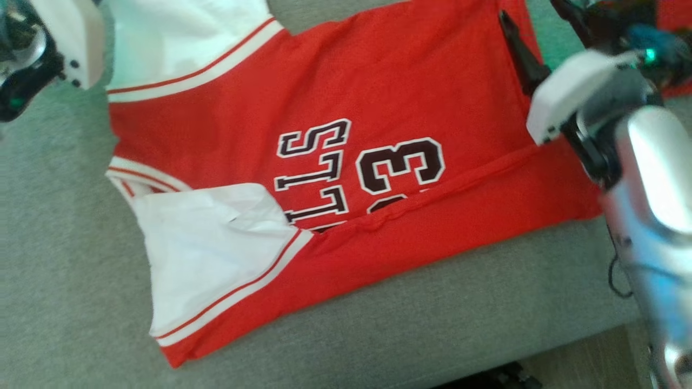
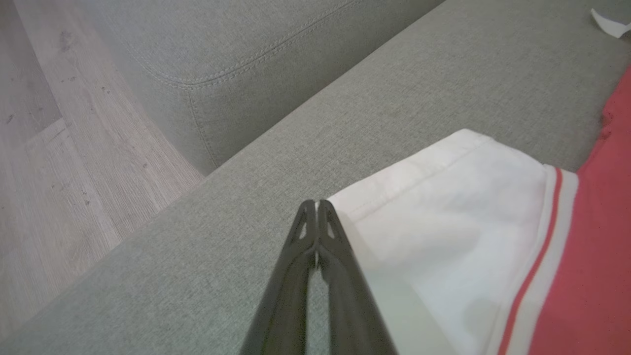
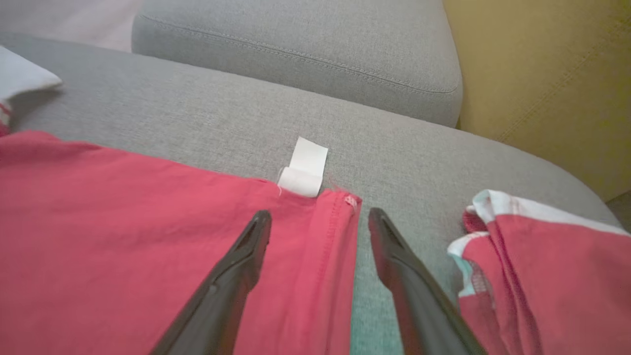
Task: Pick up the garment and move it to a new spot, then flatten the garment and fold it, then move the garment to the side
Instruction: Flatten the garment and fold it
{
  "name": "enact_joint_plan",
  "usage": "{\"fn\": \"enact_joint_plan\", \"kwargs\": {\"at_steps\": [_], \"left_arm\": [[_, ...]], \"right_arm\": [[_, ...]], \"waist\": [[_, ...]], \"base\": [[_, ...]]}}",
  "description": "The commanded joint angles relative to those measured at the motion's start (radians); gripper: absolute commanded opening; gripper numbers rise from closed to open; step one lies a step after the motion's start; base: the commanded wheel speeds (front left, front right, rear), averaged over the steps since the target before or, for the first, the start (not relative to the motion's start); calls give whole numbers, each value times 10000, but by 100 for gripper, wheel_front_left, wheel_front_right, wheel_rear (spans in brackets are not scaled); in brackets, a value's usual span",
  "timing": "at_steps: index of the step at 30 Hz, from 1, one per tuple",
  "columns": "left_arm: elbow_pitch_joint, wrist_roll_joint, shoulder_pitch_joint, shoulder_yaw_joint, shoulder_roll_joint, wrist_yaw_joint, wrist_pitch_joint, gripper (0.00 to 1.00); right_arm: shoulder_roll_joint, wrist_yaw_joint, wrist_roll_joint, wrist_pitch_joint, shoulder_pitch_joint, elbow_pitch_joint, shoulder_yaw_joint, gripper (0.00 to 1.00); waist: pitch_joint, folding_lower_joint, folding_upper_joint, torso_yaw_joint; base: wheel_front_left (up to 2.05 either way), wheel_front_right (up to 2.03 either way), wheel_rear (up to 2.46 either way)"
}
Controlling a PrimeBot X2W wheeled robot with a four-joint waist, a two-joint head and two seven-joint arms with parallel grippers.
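Red jersey, head view: dark, white-edged letters "LLS", with the rest of the word hidden under a fold. Beside them stand the numeral "3" and a second, half-covered digit, unreadable. Right wrist view: white hem label, print not legible.

The left gripper has its two dark fingers pressed together, tips meeting at the hem corner of the white sleeve of the garment; whether cloth is pinched cannot be told. The sleeve lies flat on the grey sofa cushion, a red-striped band joining it to the red body. Pale wooden floor shows beyond the cushion.
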Motion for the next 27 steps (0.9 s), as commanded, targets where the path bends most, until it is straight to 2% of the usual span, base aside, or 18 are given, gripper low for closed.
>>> {"fn": "enact_joint_plan", "kwargs": {"at_steps": [1, 7, 12, 19, 25, 27], "left_arm": [[-241, -63, -696, 335, 224, 17, -122, 0], [-434, -254, -1014, -190, 112, 17, -450, 0], [-485, -410, -1171, -522, 82, 17, -666, 0], [-491, -588, -1305, -837, 70, 17, -820, 0], [-486, -658, -1339, -941, 23, 17, -887, 0], [-490, -675, -1335, -970, 3, 17, -914, 0]], "right_arm": [[82, -7, -306, 48, -238, 64, 142, 100], [338, -7, -2024, -59, -1539, 2217, 85, 100], [492, -7, -3164, -454, -2239, 3446, -377, 100], [726, -7, -4269, -932, -2826, 4556, -1023, 100], [855, -7, -4727, -1146, -2994, 4985, -1226, 99], [901, -7, -4815, -1217, -3043, 5162, -1285, 77]], "waist": [[-20, 0, 0, 186], [49, 0, 0, 561], [51, 0, 0, 731], [9, 0, 0, 796], [-7, 0, 0, 815], [-21, 0, 0, 834]], "base": [[0, 0, 0], [0, 0, 0], [0, 0, 0], [0, 0, 0], [0, 0, 0], [0, 0, 0]]}}
